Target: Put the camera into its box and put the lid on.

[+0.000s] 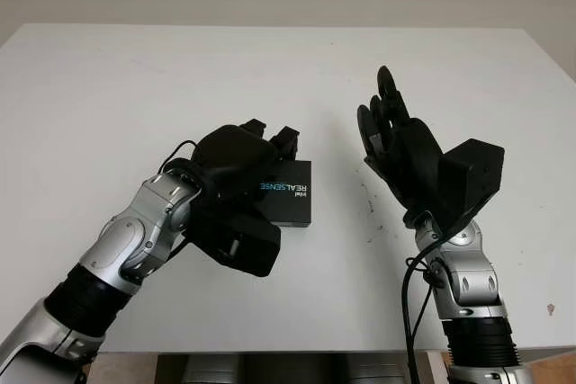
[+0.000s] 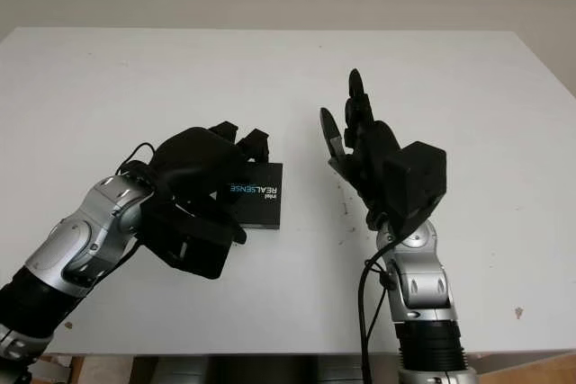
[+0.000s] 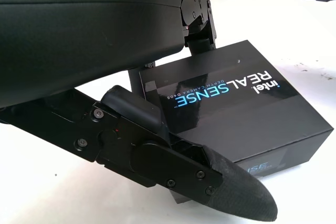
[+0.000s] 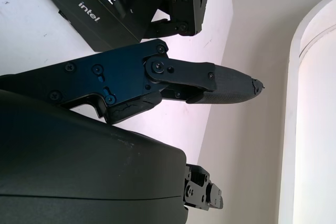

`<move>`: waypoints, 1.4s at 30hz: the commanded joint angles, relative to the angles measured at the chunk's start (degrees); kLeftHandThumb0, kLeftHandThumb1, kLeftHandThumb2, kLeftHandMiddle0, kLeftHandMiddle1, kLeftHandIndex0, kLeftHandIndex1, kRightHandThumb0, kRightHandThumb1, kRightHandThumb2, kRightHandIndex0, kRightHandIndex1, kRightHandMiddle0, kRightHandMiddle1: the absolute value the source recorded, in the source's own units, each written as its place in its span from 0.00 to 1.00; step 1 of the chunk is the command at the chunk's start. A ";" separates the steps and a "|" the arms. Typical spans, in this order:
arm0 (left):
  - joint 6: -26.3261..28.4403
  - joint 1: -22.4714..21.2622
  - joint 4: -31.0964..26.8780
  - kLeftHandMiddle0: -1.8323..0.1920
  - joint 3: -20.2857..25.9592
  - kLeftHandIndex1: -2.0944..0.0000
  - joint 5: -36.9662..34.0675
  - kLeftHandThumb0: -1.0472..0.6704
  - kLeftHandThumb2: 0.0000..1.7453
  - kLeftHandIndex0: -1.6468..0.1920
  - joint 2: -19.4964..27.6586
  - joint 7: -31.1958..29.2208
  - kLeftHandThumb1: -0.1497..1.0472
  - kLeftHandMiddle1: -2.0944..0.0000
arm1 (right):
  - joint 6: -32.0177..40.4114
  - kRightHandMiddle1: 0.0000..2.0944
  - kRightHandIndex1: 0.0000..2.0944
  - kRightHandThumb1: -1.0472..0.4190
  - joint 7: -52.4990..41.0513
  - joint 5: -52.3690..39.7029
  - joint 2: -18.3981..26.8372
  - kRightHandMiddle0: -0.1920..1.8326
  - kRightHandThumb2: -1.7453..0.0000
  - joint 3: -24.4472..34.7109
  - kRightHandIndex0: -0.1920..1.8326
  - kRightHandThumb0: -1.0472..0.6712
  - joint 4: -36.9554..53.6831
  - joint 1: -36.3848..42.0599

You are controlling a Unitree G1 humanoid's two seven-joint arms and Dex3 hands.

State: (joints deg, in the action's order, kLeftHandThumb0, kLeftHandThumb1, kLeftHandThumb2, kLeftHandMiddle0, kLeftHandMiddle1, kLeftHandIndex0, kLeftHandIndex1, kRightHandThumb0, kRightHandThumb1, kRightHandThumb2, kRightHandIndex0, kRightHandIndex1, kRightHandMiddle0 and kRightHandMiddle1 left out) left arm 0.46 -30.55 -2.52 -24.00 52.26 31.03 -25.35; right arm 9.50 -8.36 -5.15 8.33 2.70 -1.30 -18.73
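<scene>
Box: the black camera box (image 1: pixel 286 193) lies flat on the white surface (image 1: pixel 270 78) near the middle, lid (image 3: pixel 231 98) on, the printed top facing up. I cannot see the camera itself; I take it to be inside, as the box looks shut.
Left hand: my left hand (image 1: pixel 243 164) is over the box's left end, fingers (image 3: pixel 202 22) curled over the far edge and the thumb (image 3: pixel 210 182) at the near side, so it grips the box. I judge this hold is there to seat the lid squarely and keep the box from sliding.
Left arm: comes in from the bottom left, bent at the wrist, palm turned down over the box.
Right hand: my right hand (image 1: pixel 396 146) is open and holds nothing, raised above the surface to the right of the box and apart from it, palm turned toward the box.
Why so: kept clear, I think, so the left can finish alone.
Stage: near the end, by my reckoning.
</scene>
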 commanded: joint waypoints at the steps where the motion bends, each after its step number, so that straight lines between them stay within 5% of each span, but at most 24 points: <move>1: 0.52 1.47 0.59 0.63 0.36 0.00 -0.89 0.48 0.08 0.96 -0.79 -0.19 1.00 0.00 | 0.21 0.00 0.00 0.00 0.05 0.09 0.05 0.00 0.71 0.03 0.00 0.15 1.27 0.16; 12: 4.38 0.49 0.92 0.63 2.78 0.01 -5.01 0.49 0.04 0.90 -2.33 -1.45 0.98 0.00 | -0.86 0.00 0.00 0.00 -1.41 -0.69 0.33 0.00 0.71 0.36 0.00 0.15 0.59 0.35; 19: 3.05 -3.89 6.48 0.63 3.17 0.00 -7.47 0.49 0.05 0.89 -2.01 -1.19 1.00 0.00 | 0.03 0.00 0.00 0.00 -1.40 -0.79 0.19 0.00 0.72 0.48 0.00 0.16 1.07 0.47; 30: -8.32 -12.24 21.30 0.76 -0.15 0.00 -5.85 0.46 0.05 0.87 0.51 1.90 1.00 0.00 | 0.43 0.00 0.00 0.00 -1.10 -0.26 0.52 0.00 0.71 0.46 0.00 0.15 2.02 0.89; 42: -14.05 -15.57 28.93 0.73 -1.93 0.00 -5.64 0.48 0.05 0.84 0.52 2.57 1.00 0.00 | 0.36 0.00 0.00 0.00 -1.71 -0.62 0.90 0.00 0.71 0.87 0.00 0.16 2.54 1.03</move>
State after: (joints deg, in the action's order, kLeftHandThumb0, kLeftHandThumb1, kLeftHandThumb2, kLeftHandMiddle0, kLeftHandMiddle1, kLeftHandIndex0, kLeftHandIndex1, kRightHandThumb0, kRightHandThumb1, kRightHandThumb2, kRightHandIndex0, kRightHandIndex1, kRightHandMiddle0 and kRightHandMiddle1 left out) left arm -14.75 -44.17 23.74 -26.67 45.92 30.17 -23.34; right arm 9.91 -9.94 -5.64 8.68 3.24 -0.02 -17.88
